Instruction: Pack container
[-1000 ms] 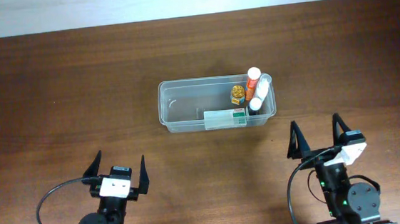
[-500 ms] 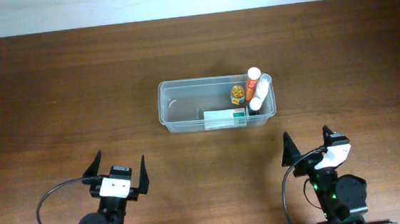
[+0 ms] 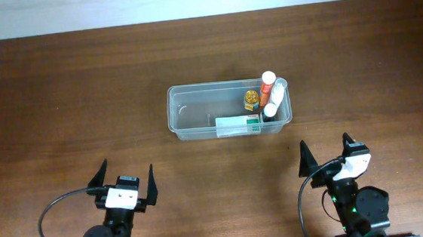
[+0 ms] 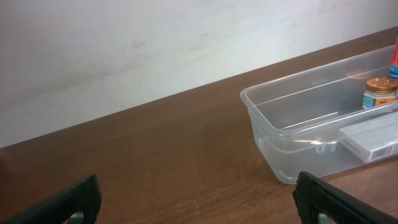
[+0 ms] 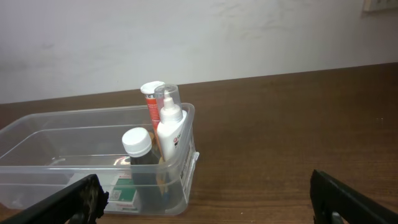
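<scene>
Container (image 3: 196, 114) well beyond left end effector (image 3: 127, 170) and right end effector (image 3: 324, 146); both spread apart, empty.

One container (image 3: 190, 114) — one box (image 3: 238, 125), one jar (image 3: 251, 97), one tube (image 3: 267, 86), two bottles (image 3: 278, 93).

The container (image 3: 196, 114) sits at the centre of the table (image 3: 58, 93). In its right end stand three bottles (image 3: 278, 92), with a jar (image 3: 251, 97) just left of them and a box (image 3: 238, 125) along the lower wall. The left gripper (image 3: 128, 165) is at lower left and the right gripper (image 3: 323, 140) at lower right, both well apart from the container.
</scene>
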Robot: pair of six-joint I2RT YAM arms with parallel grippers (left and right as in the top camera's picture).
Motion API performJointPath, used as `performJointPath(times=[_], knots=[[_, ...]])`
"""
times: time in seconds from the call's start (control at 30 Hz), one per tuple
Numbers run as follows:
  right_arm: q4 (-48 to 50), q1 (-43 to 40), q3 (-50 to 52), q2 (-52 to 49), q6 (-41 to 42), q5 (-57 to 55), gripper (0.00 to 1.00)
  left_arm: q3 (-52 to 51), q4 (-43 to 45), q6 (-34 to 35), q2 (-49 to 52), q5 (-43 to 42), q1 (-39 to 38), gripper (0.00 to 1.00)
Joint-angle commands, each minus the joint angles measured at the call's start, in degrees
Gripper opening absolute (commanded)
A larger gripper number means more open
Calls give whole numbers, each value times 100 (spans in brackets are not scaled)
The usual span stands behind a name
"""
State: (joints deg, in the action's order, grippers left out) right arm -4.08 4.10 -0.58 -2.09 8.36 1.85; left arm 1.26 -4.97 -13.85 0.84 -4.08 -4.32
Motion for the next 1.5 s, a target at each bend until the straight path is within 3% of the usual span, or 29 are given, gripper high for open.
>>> performJointPath(times=[0.0,1.47], knots=[[-22,-42,26,81,-63,74,98,-48,15,11,-55,42,37,99],[-22,-295,26,190,-63,74,98,-48,15,11,-55,42,37,99]])
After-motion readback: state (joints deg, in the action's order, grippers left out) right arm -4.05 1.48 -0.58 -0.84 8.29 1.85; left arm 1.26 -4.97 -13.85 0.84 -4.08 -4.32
